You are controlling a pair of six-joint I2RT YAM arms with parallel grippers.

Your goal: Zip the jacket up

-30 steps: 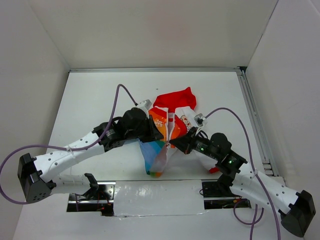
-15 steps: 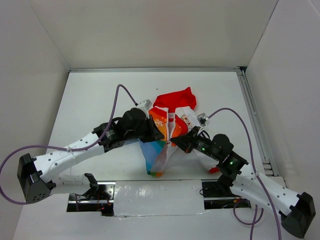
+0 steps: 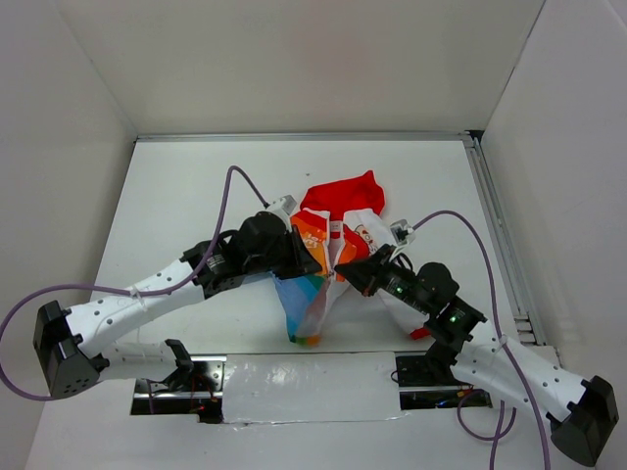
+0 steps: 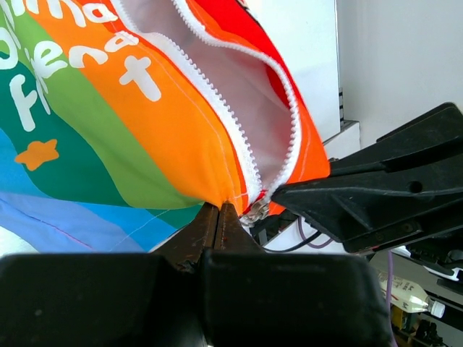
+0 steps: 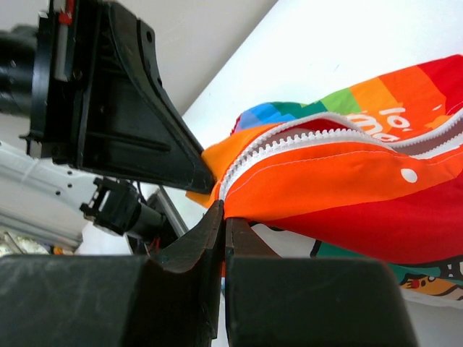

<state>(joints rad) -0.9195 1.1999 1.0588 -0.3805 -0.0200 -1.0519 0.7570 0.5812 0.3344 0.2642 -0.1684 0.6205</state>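
**Jacket (image 3: 328,245): held at the zipper foot, unzipped**

Lifted near the middle of the table (image 3: 176,186), red hood (image 3: 343,191) toward the far wall. Clamped at the orange hem, at the foot of one row of zipper teeth (image 4: 217,108), by the shut left gripper (image 4: 219,211). Pinched on the facing edge by the closed right gripper (image 5: 223,211), tips nearly touching. Held so, apparently, to bring both lower ends together for seating. Seen unjoined above.

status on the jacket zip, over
Left gripper shut on jacket, bottom edge. Right gripper shut on the facing edge. Zipper open, teeth apart. No obstruction seen.
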